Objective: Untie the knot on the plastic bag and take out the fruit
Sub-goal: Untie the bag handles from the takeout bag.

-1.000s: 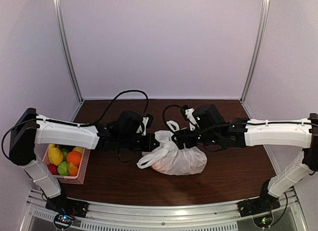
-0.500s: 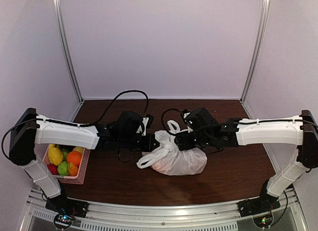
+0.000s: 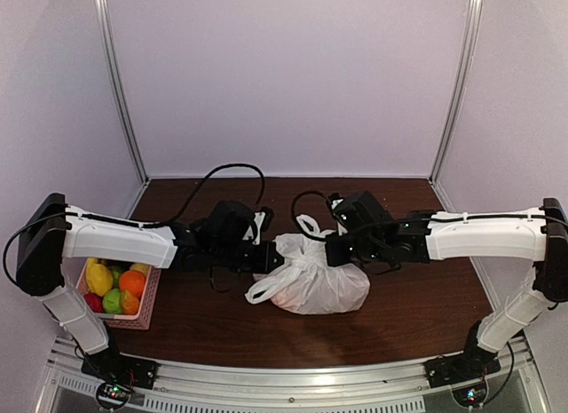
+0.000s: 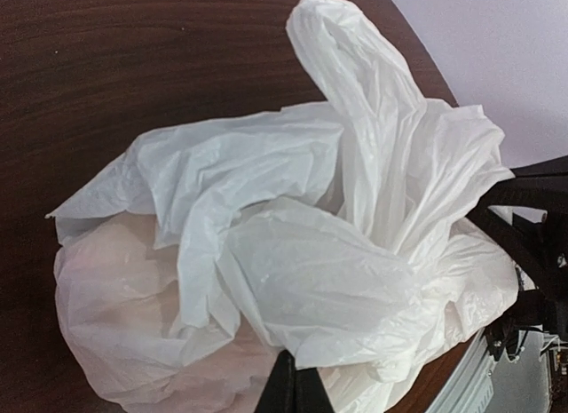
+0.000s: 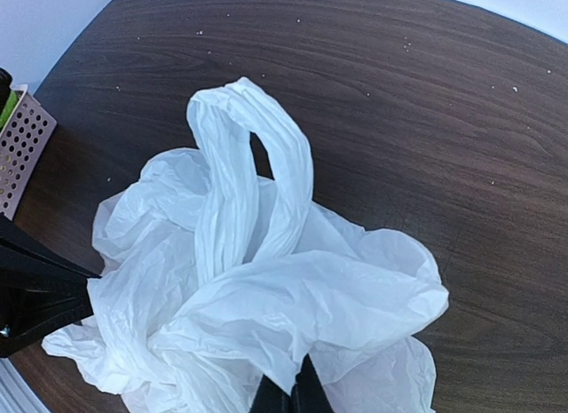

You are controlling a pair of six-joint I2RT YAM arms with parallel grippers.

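Observation:
The white crinkly plastic bag [image 3: 312, 287] lies mid-table, bulging, with one handle loop [image 3: 309, 225] standing up behind and another trailing front left. My left gripper [image 3: 277, 256] is shut on a fold at the bag's left side; in its wrist view the fingers [image 4: 297, 388] meet under the plastic bag [image 4: 302, 271]. My right gripper [image 3: 330, 251] is shut on a fold at the right side, its fingertips [image 5: 291, 395] pinching the plastic bag [image 5: 293, 315]. The knot is lost among the bunched folds. The fruit inside shows only as a pinkish tint [image 4: 115, 324].
A pink perforated basket [image 3: 149, 313] holding yellow, orange, green and red fruit sits at the table's left front, beneath the left arm. Black cables loop over the table behind the grippers. Pale walls enclose the table on three sides.
My right gripper moved left onto the bag's top and went from open to shut on a fold. The left gripper kept its hold and stayed put.

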